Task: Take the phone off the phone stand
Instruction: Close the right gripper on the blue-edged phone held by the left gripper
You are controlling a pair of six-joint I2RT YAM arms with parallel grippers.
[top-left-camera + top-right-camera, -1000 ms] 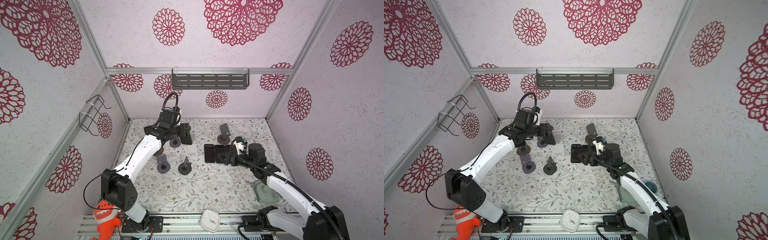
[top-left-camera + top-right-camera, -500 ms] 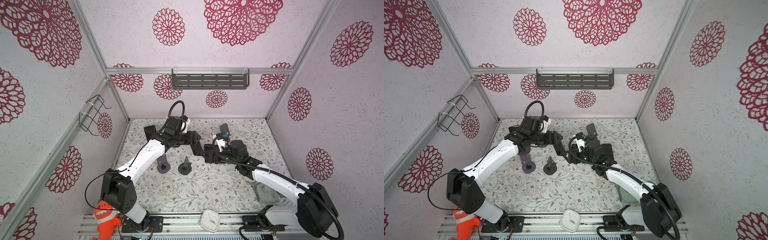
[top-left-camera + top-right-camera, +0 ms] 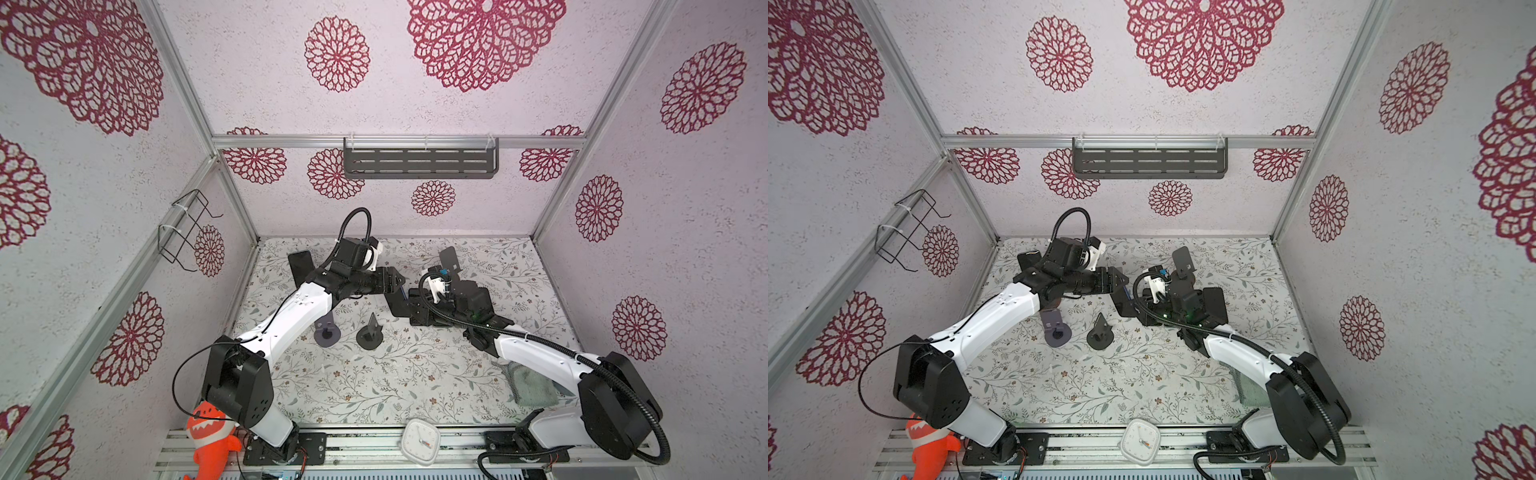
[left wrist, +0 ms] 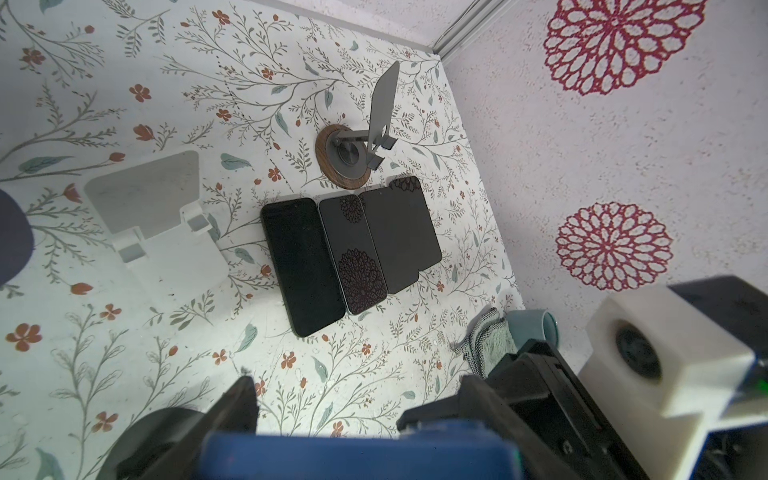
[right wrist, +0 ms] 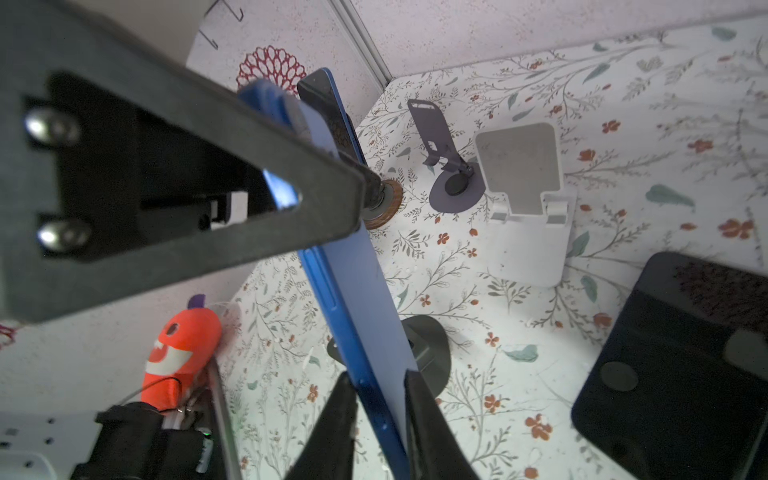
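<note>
The blue phone [image 5: 365,299] hangs in the air above the middle of the table, touching no stand. My left gripper [image 4: 357,390] is shut across its width, and the phone [image 4: 353,453] spans the gap between both fingers. My right gripper [image 5: 378,382] is closing on the lower edge, one finger on each face. In both top views the two grippers meet at the phone [image 3: 397,301] [image 3: 1124,300], the left gripper [image 3: 395,286] coming from the left and the right gripper [image 3: 406,309] from the right. Empty phone stands sit just in front: a black one [image 3: 370,334] and a grey-purple one [image 3: 327,332].
Several dark phones [image 4: 353,249] lie flat side by side under my right arm. A wood-based stand [image 3: 449,259] is at the back right and a white stand [image 5: 519,187] near the middle. Another dark phone [image 3: 301,266] stands at the back left. A green cloth [image 3: 534,386] lies front right.
My left gripper carried the blue phone from the back left toward the middle. My right gripper swung left to meet it and is closing on the phone's lower edge.
</note>
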